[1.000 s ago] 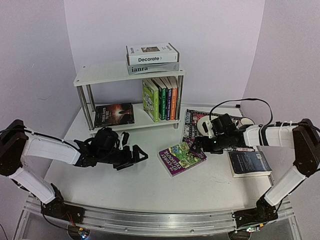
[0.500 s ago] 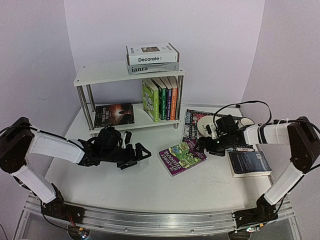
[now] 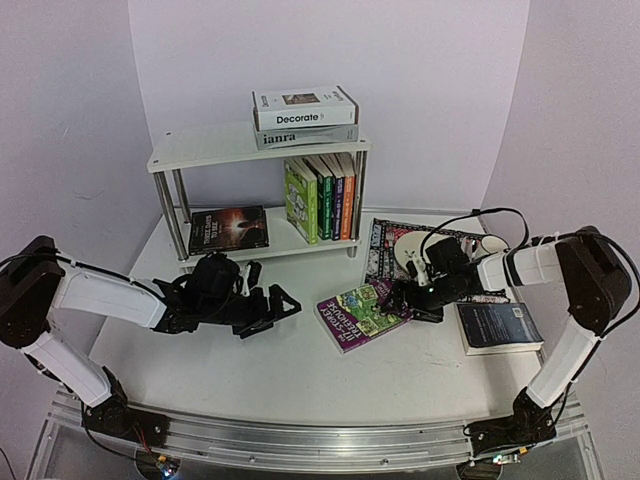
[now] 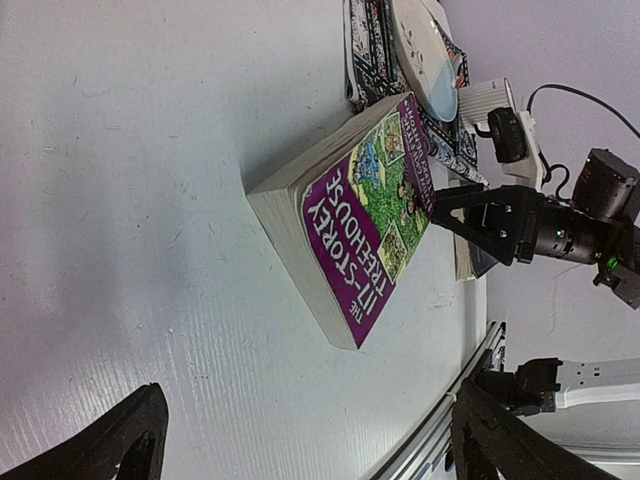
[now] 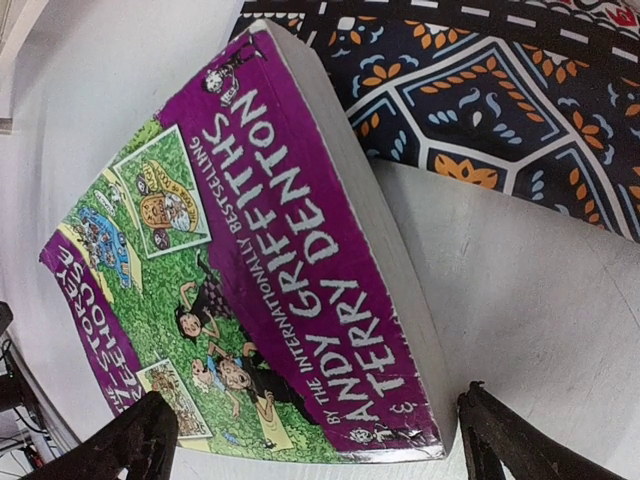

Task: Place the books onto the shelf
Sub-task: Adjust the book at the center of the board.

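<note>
Right hand [image 3: 408, 300]: released, spread wide astride the author-name end of the purple Treehouse paperback [image 3: 362, 315]; contact unclear.
Left hand [image 3: 268, 312]: released, empty, left of that paperback.
Paperback: flat on white surface [image 3: 300, 385], title cropped at right wrist.

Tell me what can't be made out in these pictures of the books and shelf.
- Upright paperbacks on the white two-tier shelf: spine titles too small, top view.
- Dark navy book: cover text too small, top view; left wrist view, mostly hidden behind the right gripper.
- White plate on the patterned dark placemat: partly covered by the right arm, top view.
</note>
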Motion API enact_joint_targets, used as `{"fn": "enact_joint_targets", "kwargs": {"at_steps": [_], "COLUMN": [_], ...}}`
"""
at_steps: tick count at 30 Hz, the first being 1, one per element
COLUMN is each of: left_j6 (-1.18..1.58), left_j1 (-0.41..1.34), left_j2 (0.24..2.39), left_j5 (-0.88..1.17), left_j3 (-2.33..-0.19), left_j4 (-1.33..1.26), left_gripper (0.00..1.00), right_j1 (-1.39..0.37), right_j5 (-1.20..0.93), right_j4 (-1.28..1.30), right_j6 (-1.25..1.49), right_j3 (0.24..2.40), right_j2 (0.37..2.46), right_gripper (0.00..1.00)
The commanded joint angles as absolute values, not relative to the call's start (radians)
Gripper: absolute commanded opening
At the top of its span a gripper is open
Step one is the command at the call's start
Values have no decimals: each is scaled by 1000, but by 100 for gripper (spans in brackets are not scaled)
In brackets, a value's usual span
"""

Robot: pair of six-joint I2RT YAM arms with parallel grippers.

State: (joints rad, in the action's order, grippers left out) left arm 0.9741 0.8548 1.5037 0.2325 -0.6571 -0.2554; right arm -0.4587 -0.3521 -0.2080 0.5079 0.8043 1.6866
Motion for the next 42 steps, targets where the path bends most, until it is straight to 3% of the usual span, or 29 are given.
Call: {"fn": "enact_joint_targets", "kwargs": {"at_steps": [1, 11, 20, 27, 42], "left_j6": [978, 980, 972, 936, 859], "left_j1": [859, 859, 858, 856, 826], "left_j2": [1468, 1478, 1529, 1528, 1681], "left_j5": [220, 211, 219, 211, 323], "left_j3": [-653, -653, -677, -670, -775], "left_j4": [-295, -297, -301, -299, -298], "left_gripper": [100, 100, 100, 100, 97], "right_j1": [-460, -521, -774, -781, -781], "right_j5": [-389, -411, -332, -196, -135], "right_j4": [-187, -149, -140, -110, -95], "right_j6": [501, 491, 616, 636, 674], "right_j3": [818, 787, 737, 699, 779], "right_j2": [1710, 1660, 1580, 1458, 1541], "right_gripper": [98, 97, 98, 98, 98]}}
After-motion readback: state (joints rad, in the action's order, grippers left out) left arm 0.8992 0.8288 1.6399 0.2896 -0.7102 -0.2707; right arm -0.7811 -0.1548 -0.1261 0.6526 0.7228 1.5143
